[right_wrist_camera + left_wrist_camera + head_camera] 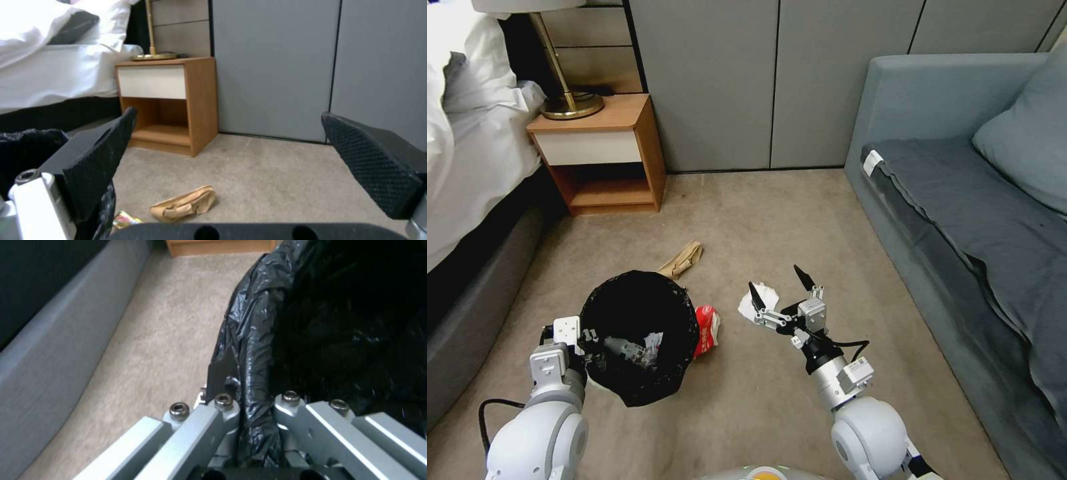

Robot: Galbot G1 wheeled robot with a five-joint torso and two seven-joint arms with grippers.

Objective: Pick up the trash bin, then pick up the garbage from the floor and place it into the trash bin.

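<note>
STEP: litter collection | bin (639,333) clamped at rim by left tool (249,400), held over floor (800,220) | right tool (780,288) spread wide above tissue (766,297) | NEXT: descend, close on tissue.

I am holding the trash bin (639,333) by its rim with my left gripper (589,341); my right gripper (780,290) is hanging spread wide over crumpled white tissue (762,298).

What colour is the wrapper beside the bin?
Red and white wrapper, clearest in the head view.
</note>
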